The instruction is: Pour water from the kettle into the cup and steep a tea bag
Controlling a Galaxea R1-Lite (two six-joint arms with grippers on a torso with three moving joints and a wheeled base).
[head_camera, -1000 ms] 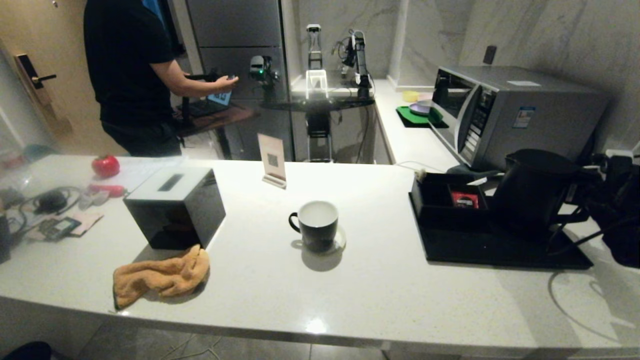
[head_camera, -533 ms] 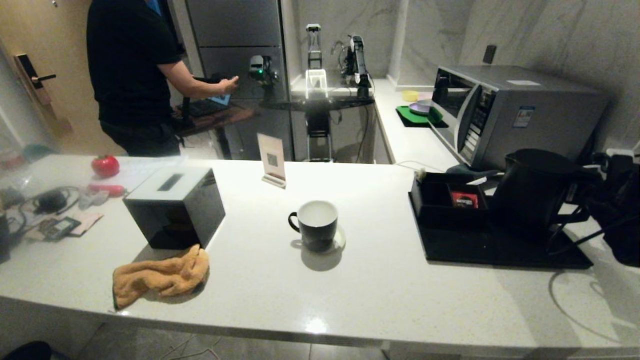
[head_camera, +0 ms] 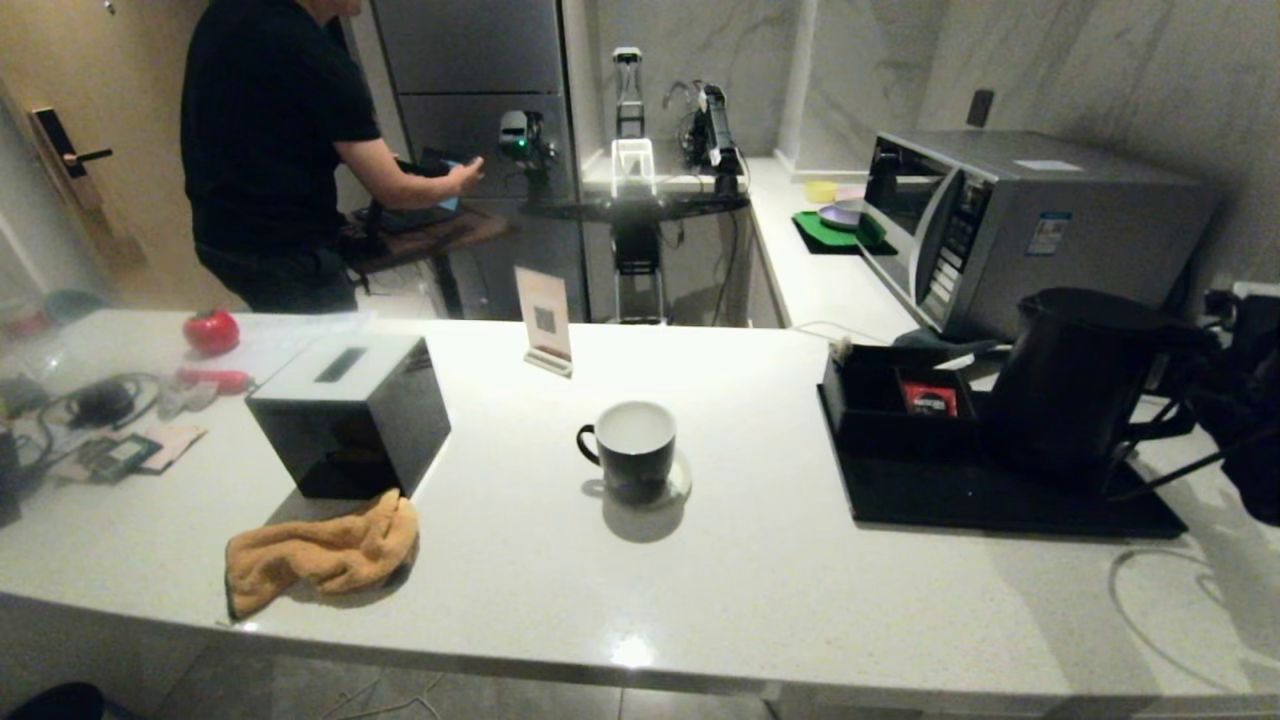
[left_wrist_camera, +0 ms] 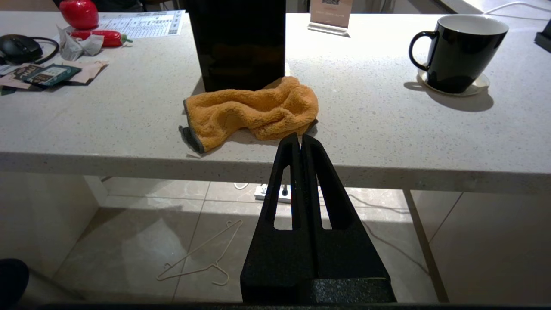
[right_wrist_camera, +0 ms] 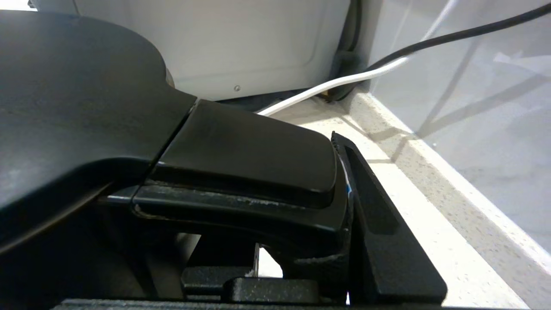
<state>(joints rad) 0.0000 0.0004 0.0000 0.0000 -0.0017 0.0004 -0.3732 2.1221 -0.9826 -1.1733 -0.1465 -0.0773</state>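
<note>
Head view: the right gripper point(head_camera: 1195, 385) at the right edge is clamped on the handle of the kettle point(head_camera: 1075, 375), which is just off the tray point(head_camera: 1000, 495). The cup point(head_camera: 630, 450) sits mid-frame, well apart. Left gripper point(left_wrist_camera: 300, 144), fingers pressed together and empty, hangs above counter height, just off the front point(left_wrist_camera: 379, 129) edge.

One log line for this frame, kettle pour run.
phase: lift | right gripper: shut on handle of tall matte black kettle over black tray | left gripper: shut, parked | black-and-white cup: untouched
</note>
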